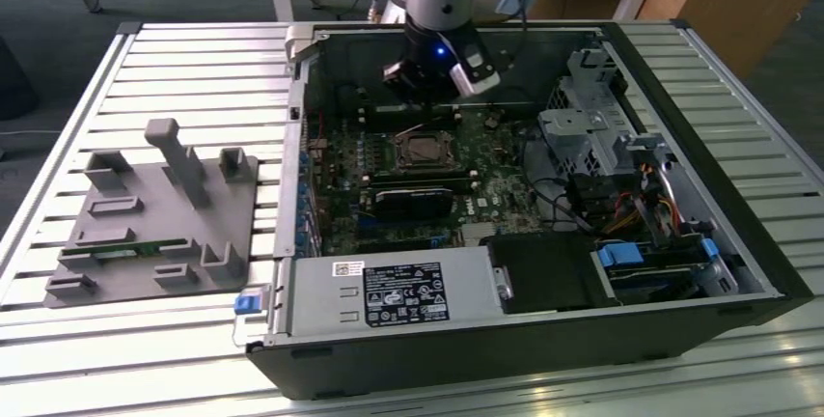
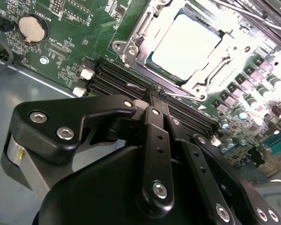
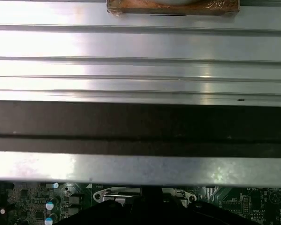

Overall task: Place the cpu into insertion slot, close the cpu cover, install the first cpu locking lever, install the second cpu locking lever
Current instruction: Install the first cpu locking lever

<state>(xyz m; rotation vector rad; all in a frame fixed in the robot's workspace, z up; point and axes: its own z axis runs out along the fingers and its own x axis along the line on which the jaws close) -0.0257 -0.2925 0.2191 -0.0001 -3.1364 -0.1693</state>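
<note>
Fingers (image 2: 155, 93) pressed together, holding nothing, poised over memory slots (image 2: 131, 82). Just beyond the fingertips: cpu (image 2: 189, 44) seated in insertion slot (image 2: 131, 49), cpu cover (image 2: 210, 75) framing it. No legible print made out.

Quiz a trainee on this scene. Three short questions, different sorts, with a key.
1. True or false: the cpu already sits in the insertion slot.
2. In the second wrist view, the pincer has its tip over: A) a coin battery, B) the long memory slots, C) a blue cable.
3. What colour is the motherboard?
Key: 1 true; 2 B; 3 green.
</note>
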